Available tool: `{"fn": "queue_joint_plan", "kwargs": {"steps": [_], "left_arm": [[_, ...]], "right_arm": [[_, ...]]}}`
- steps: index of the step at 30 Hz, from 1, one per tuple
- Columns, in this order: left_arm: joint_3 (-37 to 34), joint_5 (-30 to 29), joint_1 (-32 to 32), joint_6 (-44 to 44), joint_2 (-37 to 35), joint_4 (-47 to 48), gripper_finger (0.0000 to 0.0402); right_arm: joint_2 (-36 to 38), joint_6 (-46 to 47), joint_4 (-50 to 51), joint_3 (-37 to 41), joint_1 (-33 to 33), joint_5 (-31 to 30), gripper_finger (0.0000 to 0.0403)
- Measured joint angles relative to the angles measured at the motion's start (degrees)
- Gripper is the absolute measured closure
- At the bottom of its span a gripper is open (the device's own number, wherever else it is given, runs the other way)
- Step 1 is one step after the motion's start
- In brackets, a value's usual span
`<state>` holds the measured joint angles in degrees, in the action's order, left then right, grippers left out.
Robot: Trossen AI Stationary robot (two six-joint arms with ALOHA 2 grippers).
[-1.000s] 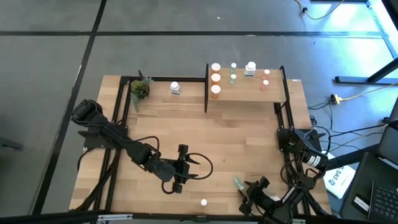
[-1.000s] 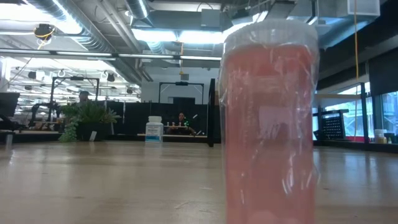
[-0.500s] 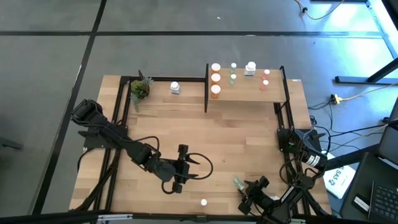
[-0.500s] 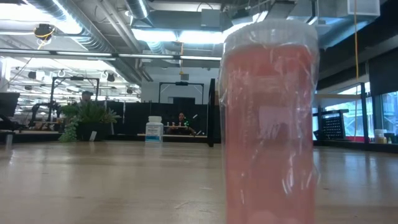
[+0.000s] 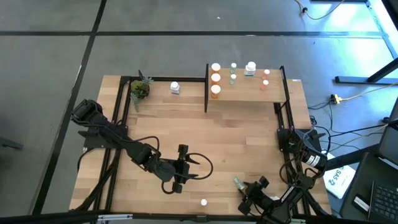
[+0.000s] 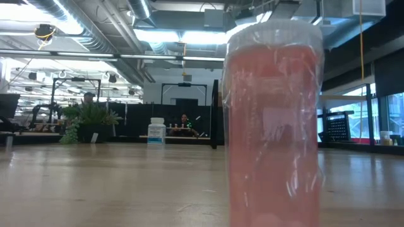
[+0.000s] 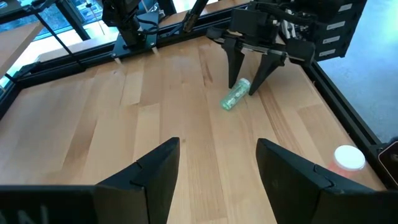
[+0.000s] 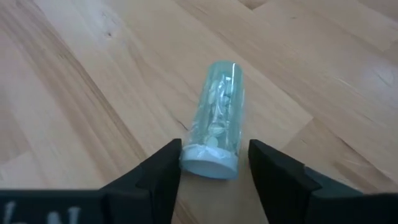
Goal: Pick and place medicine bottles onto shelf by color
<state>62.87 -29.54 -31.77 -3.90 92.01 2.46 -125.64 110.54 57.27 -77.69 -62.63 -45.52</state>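
Note:
A green medicine bottle (image 8: pixel 217 118) lies on its side on the table near the front right edge (image 5: pixel 238 183). My right gripper (image 8: pixel 214 171) slants down over it, open, one finger on each side of its white-capped end. My left gripper (image 5: pixel 186 168) hangs open over the table's middle with nothing between its fingers (image 7: pixel 217 162). A pinkish-red bottle (image 6: pixel 274 120) stands upright by the front edge (image 5: pixel 203 201). The shelf (image 5: pixel 245 93) at the far right carries orange (image 5: pixel 215 78), green (image 5: pixel 232 71), white (image 5: pixel 250 68) and pinkish bottles (image 5: pixel 265 78). My right gripper's fingers stand on either side of the green bottle's capped end (image 8: pixel 208 163), coming slanting down from the table's near right and lying along the bottle. One finger (image 8: pixel 165 171) seems to meet the cap's edge. Whether both fingers touch it, I cannot tell. The bottle lies flat on the table.
A white bottle (image 5: pixel 175 88) stands on the table left of the shelf, and a small potted plant (image 5: pixel 140 89) sits at the far left corner. Black frame posts (image 5: pixel 206 87) border the shelf and the table's sides. Bare wood lies between the two arms.

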Motion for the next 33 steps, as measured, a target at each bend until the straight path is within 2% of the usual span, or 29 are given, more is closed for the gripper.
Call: {"fn": "queue_joint_plan", "kwargs": {"steps": [12, 24, 33], "left_arm": [[0.0, 0.02, -0.02, 0.0, 0.0, 0.0, 0.0195], [0.0, 0.0, 0.0, 0.0, 0.0, 0.0, 0.0195], [0.0, 0.01, 0.0, 0.0, 0.0, 0.0, 0.0195]], "right_arm": [[0.0, -0.02, -1.51, -0.02, -0.04, -0.02, 0.0277], [0.04, 0.33, -1.63, -0.28, 0.0, 1.21, 0.0275], [0.02, 0.37, 1.52, -3.43, 0.07, 3.13, 0.0275]]}}
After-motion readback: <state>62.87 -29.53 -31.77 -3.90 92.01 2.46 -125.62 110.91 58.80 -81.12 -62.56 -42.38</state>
